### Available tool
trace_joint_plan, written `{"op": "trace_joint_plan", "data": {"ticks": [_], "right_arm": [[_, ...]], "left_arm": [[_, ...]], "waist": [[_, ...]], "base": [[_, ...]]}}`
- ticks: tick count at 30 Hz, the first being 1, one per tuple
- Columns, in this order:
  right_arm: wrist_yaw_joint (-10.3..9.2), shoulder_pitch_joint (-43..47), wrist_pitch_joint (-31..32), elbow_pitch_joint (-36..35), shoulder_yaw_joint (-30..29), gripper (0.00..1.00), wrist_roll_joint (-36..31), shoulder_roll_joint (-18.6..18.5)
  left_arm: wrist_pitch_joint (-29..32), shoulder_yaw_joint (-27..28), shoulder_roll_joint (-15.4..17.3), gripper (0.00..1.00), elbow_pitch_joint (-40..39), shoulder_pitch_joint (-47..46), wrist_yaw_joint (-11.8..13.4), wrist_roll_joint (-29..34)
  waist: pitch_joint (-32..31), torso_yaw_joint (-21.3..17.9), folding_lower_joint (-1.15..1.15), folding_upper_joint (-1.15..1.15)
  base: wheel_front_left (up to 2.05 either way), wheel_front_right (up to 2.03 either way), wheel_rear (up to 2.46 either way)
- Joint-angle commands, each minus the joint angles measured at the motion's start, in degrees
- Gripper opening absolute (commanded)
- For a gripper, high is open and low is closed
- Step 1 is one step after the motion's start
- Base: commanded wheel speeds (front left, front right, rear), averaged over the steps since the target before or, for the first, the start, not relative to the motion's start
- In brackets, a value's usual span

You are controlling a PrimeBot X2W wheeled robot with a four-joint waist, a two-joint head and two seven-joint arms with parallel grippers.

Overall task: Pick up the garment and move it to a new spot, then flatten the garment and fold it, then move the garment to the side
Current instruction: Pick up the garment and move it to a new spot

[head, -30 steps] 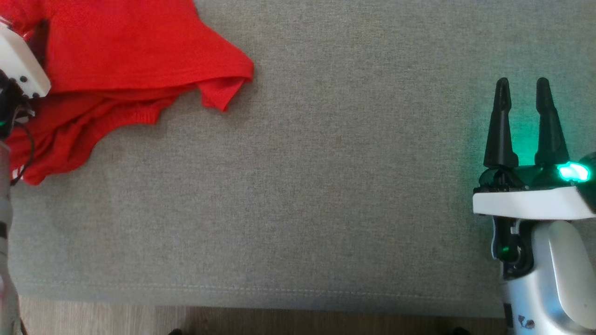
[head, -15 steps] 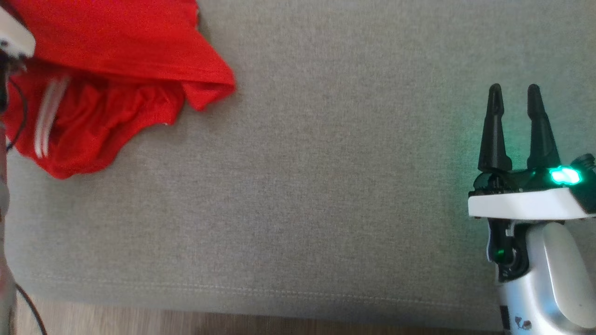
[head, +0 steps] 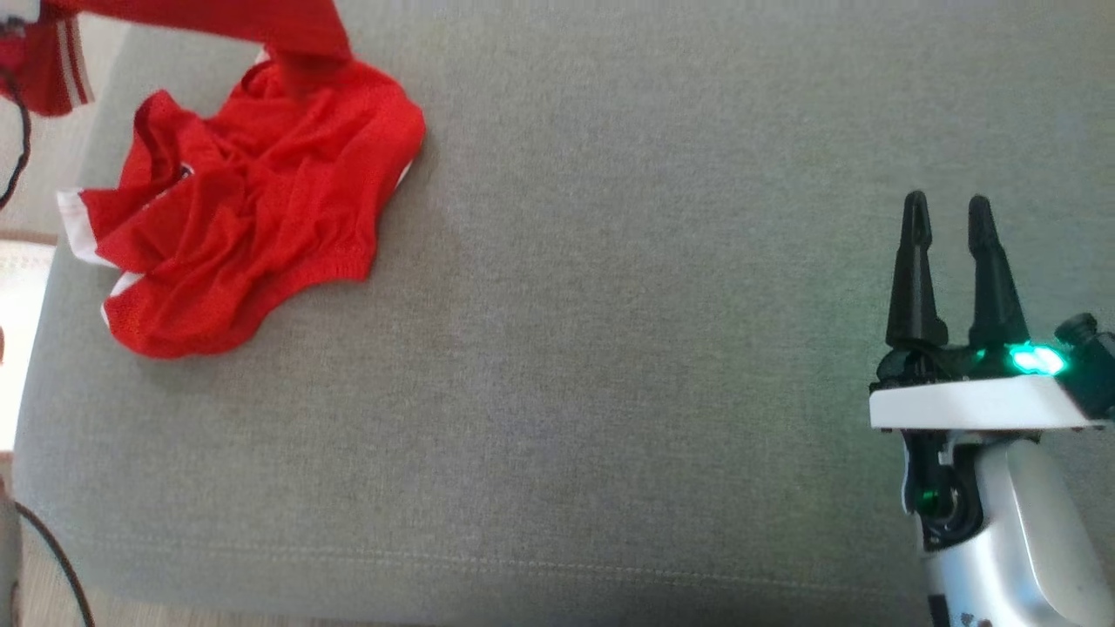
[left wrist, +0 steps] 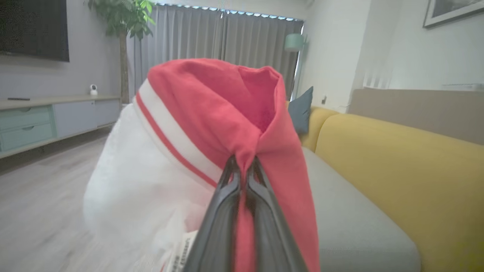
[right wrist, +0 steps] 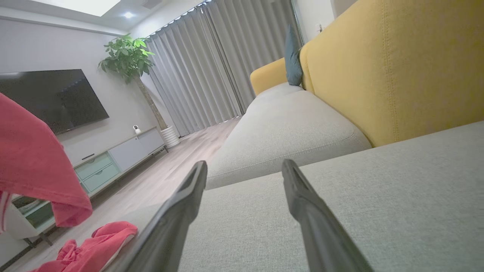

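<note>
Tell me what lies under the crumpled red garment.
The crumpled red garment with white trim lies on the grey fabric sofa cushion; whatever its folds cover is hidden. Another red garment is lifted, pinched in the left gripper.

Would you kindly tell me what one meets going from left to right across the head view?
red garments → bare stretch of the grey sofa cushion → right gripper, its fingers apart
</note>
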Motion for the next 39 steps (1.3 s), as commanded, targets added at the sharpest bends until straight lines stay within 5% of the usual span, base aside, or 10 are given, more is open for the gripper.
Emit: {"op": "trace_joint_plan", "data": {"ticks": [1, 16, 24, 31, 32, 39], "right_arm": [[0.44, -0.1, -0.5, -1.6, 1.4, 1.0, 0.5, -0.3], [0.44, 0.3, -0.5, -2.6, 4.2, 1.0, 3.2, -0.3], [0.44, 0.7, -0.5, -4.7, 6.8, 1.0, 3.5, -0.3], [0.44, 2.2, -0.5, -7.3, 10.8, 1.0, 4.7, -0.3], [0.44, 2.4, -0.5, -7.6, 11.5, 1.0, 5.1, -0.3], [0.44, 2.7, -0.5, -8.2, 10.6, 1.0, 5.6, -0.3]], "left_arm": [[0.0, 1.6, 3.4, 0.0, -4.0, -1.7, 0.5, 0.4], [7.5, -4.8, -6.2, 0.0, -23.9, 8.0, 6.9, -1.6], [5.8, -8.4, -13.6, 0.0, -22.4, 11.2, 9.3, -2.3], [2.6, -11.0, -18.6, 0.0, -13.3, 12.6, 11.5, -2.7], [2.4, -11.9, -19.2, 1.0, -8.9, 12.7, 12.3, -2.6], [-2.7, -13.2, -19.8, 1.0, 0.6, 11.2, 10.3, -2.6]], "waist": [[-1.4, -0.5, 0.0, 0.0], [-5.8, -9.8, 0.0, 0.0], [-4.5, -15.5, 0.0, 0.0], [-3.1, -21.0, 0.0, 0.0], [-2.6, -22.3, 0.0, 0.0], [-1.1, -22.6, 0.0, 0.0]], "base": [[0.0, 0.0, 0.0], [0.0, 0.0, 0.0], [0.0, 0.0, 0.0], [0.0, 0.0, 0.0], [0.0, 0.0, 0.0], [0.0, 0.0, 0.0]]}}
